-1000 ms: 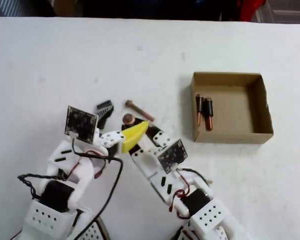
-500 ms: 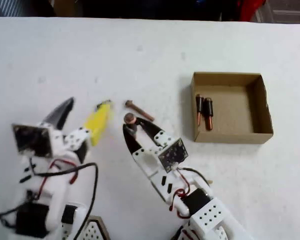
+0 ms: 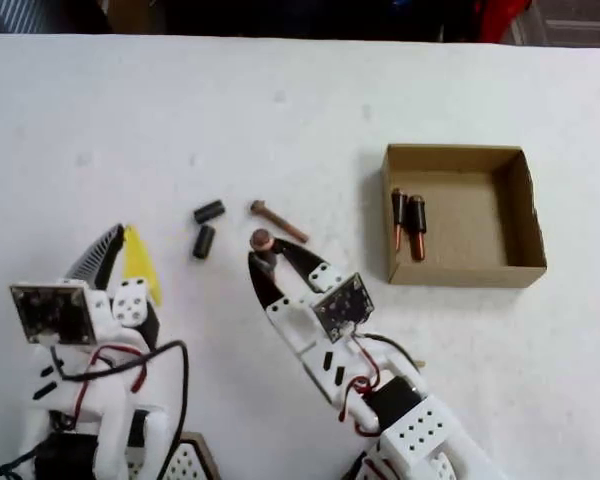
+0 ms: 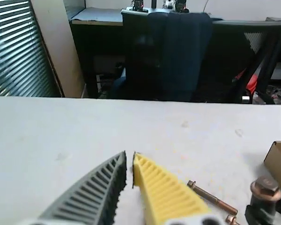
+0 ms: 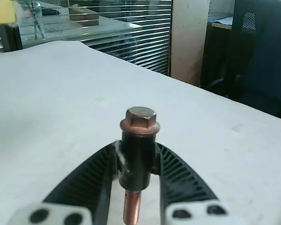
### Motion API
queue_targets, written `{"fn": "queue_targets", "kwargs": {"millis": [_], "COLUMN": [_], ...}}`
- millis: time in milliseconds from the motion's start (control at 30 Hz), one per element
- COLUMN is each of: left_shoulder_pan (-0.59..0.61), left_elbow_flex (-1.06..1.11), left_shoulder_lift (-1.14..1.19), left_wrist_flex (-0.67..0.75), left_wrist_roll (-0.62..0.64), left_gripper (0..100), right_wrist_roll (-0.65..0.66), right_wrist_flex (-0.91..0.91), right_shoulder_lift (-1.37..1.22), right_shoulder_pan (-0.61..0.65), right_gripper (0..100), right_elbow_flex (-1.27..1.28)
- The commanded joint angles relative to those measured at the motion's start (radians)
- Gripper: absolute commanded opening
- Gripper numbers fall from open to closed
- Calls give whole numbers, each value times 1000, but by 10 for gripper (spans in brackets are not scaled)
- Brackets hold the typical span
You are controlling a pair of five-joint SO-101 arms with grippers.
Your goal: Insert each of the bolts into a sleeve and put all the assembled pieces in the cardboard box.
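The right hand [image 3: 266,264] is clenched on an upright sleeved bolt [image 5: 137,154]. The left hand [image 3: 121,232] is closed and empty. On the counter [image 3: 280,110] between them lie a sleeve [image 3: 209,211], a second sleeve [image 3: 203,241] and a loose bolt [image 3: 278,221]. Two assembled pieces [image 3: 416,226] lie in the cardboard box [image 3: 465,277].

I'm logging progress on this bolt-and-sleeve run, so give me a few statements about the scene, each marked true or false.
1. The right pincer grips an assembled piece, bolt through sleeve. True.
2. The cardboard box is empty. False: the box holds two finished pieces.
3. Two black sleeves lie loose on the table. True.
4. The left pincer holds the loose bolt. False: the left pincer holds nothing; that bolt lies on the table.
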State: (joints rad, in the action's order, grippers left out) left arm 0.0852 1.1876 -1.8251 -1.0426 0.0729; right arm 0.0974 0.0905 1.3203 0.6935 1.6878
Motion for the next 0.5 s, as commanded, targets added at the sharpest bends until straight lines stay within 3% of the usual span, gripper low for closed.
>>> {"fn": "queue_targets", "kwargs": {"millis": [0,467], "left_shoulder_pan": [12,4], "left_elbow_flex": [8,23], "left_shoulder_lift": [-4,-4], "left_wrist_flex": [-38,-247], "left_wrist_roll": [-34,-77], "left_gripper": [18,20], "right_wrist_roll": [2,2], "right_wrist_flex": [2,2], "right_shoulder_lift": [16,18], "right_shoulder_pan": [-12,-58], "right_gripper": [17,17], "right_elbow_flex": [8,8]}}
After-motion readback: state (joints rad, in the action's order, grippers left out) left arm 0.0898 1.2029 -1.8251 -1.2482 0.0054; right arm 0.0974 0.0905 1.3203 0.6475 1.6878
